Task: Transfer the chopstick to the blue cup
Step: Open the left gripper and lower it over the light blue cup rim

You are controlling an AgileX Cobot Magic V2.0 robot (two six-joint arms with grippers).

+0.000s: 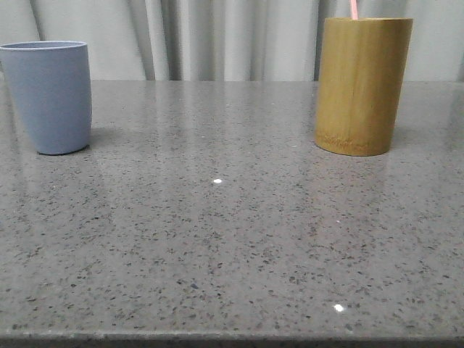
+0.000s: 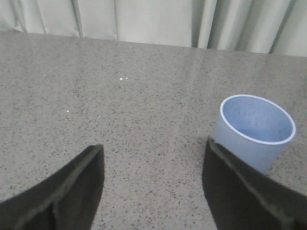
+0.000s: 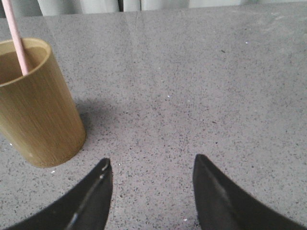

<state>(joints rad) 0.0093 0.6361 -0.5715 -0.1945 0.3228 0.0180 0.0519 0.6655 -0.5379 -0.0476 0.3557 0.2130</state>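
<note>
A pale pink chopstick [image 1: 354, 9] stands in the tan bamboo holder [image 1: 361, 85] at the back right of the table; it also shows in the right wrist view [image 3: 15, 34], leaning on the holder's [image 3: 36, 108] inner wall. The blue cup [image 1: 48, 96] stands upright and empty at the back left, and shows in the left wrist view [image 2: 255, 129]. My left gripper [image 2: 152, 148] is open and empty, with the cup just beyond one finger. My right gripper [image 3: 152, 162] is open and empty over bare table beside the holder. Neither gripper shows in the front view.
The grey speckled stone table [image 1: 232, 239] stretches between cup and holder. Pale curtains [image 1: 217, 36] hang behind the table's far edge. The table's front edge [image 1: 232, 338] runs along the bottom of the front view.
</note>
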